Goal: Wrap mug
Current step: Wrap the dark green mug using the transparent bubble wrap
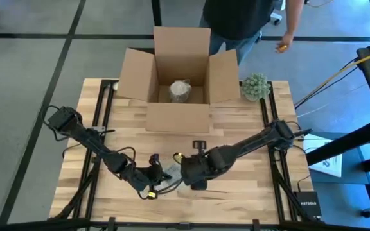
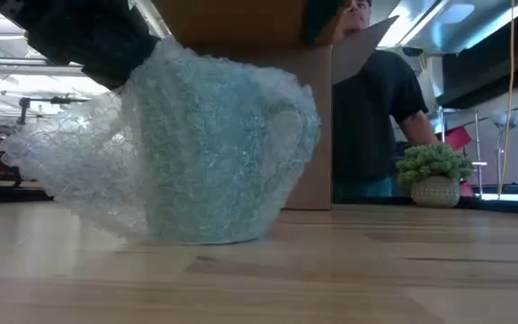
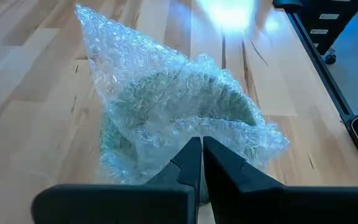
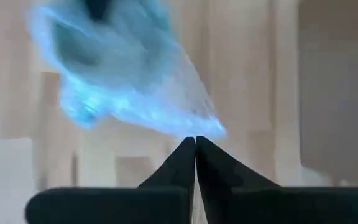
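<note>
Both grippers meet at the counter's (image 1: 236, 128) 6 o'clock edge: the left gripper (image 3: 201, 163) is pinched shut on a fold of bubble wrap (image 3: 166, 99) right at the mug (image 2: 218, 153), and the right gripper (image 4: 195, 149) is closed but empty above the sheet's free corner. Wrapping looks midway, the mug draped but loose. Next, I judge, that corner must be drawn across and tucked without tipping the mug, the box (image 1: 178, 70) waiting at 12 o'clock.

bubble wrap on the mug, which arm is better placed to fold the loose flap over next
Right, likely. The left gripper is shut on the bubble wrap right at the mug. The right gripper holds nothing and is free near the wrap's loose tip.
</note>
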Controlling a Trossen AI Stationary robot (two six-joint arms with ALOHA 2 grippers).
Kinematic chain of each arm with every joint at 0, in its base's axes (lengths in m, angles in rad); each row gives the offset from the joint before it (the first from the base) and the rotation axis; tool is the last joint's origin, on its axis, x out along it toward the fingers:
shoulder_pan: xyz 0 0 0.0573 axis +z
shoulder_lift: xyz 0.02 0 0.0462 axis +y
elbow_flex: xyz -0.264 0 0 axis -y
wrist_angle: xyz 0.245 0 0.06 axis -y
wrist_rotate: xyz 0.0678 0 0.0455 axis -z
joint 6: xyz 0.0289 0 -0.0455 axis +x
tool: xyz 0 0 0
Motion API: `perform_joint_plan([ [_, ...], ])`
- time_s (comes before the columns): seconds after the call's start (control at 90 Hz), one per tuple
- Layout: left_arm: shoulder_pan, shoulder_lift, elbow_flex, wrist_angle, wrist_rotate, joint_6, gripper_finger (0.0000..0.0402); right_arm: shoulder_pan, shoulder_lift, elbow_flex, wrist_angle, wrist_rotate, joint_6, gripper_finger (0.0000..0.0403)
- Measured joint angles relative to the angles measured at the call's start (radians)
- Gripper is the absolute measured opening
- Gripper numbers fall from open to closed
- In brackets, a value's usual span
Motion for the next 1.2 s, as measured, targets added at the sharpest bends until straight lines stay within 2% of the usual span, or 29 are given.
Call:
perform_joint_plan([
  [0.156, 0.0, 0.0, 0.0, 0.001, 0.0, -0.001, 0.0, 0.005, -0.022, -0.257, 0.151, -0.002, 0.076, 0.0001],
  [0.244, 0.0, 0.0, 0.0, 0.001, 0.0, -0.001, 0.0, 0.005, -0.038, -0.329, 0.273, -0.001, 0.09, 0.0001],
  [0.511, 0.001, 0.0, 0.0, 0.002, 0.0, -0.001, 0.0, 0.005, -0.045, -0.238, 0.453, 0.072, -0.023, 0.0001],
  [0.689, 0.002, 0.0, 0.0, 0.002, -0.001, 0.0, 0.0, 0.004, -0.007, -0.257, 0.656, 0.009, -0.116, 0.0001],
  [0.811, 0.002, 0.0, 0.001, 0.003, -0.003, -0.001, 0.0, -0.002, 0.042, -0.26, 0.671, -0.058, -0.125, 0.0001],
  [1.011, 0.002, 0.0, 0.001, 0.003, -0.005, -0.001, 0.0, -0.011, 0.049, -0.259, 0.682, -0.12, -0.108, 0.0001],
  [1.2, 0.003, 0.0, 0.002, 0.005, -0.015, -0.001, 0.0, -0.053, 0.081, -0.251, 0.705, -0.282, -0.046, 0.0001],
])
